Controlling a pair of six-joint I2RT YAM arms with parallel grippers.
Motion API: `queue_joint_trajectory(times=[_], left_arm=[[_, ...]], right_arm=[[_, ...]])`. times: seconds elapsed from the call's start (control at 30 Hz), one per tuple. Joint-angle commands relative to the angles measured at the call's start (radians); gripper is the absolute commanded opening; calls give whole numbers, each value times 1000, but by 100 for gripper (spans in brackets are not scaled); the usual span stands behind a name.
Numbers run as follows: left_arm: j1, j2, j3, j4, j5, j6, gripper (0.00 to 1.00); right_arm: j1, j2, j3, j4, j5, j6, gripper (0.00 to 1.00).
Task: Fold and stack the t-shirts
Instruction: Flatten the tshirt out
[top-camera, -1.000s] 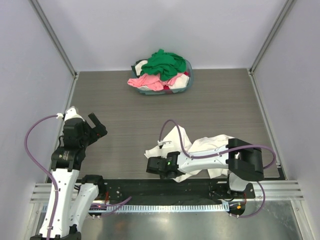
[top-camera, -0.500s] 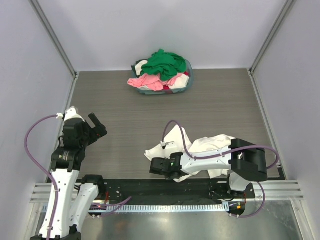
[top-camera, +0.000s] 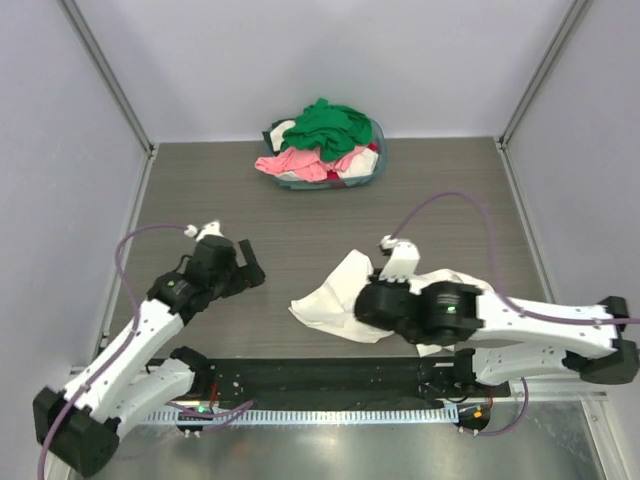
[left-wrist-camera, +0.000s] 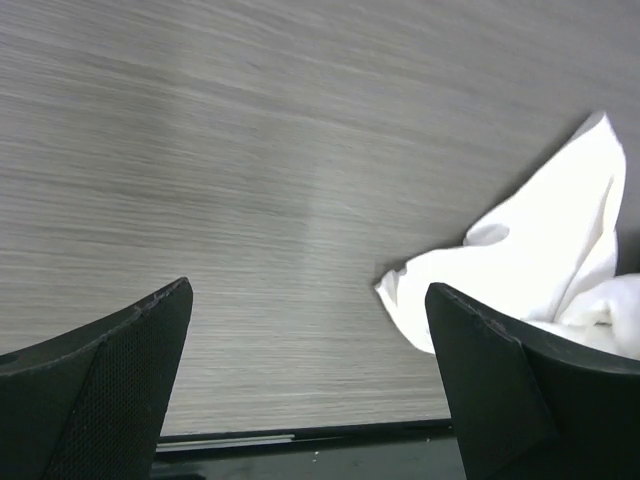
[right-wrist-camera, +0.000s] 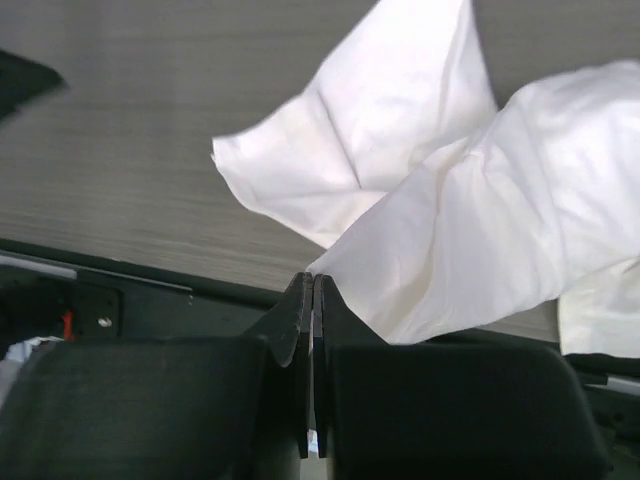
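White t-shirt (top-camera: 333, 292) now pinched by R fingers (right-wrist-camera: 293, 322) (L arm (top-camera: 150, 325) swung nearer).

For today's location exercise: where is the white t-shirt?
Top view: the white t-shirt lies right of centre by the near edge of the table, pinched by the right claw.

Grey wood-grain table (top-camera: 300, 220) with crumpled white t-shirt (top-camera: 330, 295) near, laden basket (top-camera: 378, 165) far.
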Motion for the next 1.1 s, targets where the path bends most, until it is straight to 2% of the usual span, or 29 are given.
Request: queue_joint_trajectory(times=[0.0,0.07,0.27,0.33,0.53,1.0,1.07], left_arm=[[-157,80,-18,124,-122,-142,99],[-251,150,-30,157,-142,-193,93],[-385,327,-50,309,-152,-271,75],[-399,362,-44,332,-140,-275,66],[-428,468,-24,366,-136,-279,53],[-448,589,0,418,-123,-275,34],[-446,600,2,420,-123,-275,26]], right_arm=[[-12,-108,48,-183,195,20,1],[-22,-145,51,-208,209,11,1],[-33,-203,14,-272,238,49,1],[-33,-230,1,-274,241,59,1],[-36,-260,-24,-286,251,60,1],[-39,-276,-55,-289,254,57,1],[-39,-279,-59,-289,252,59,1]])
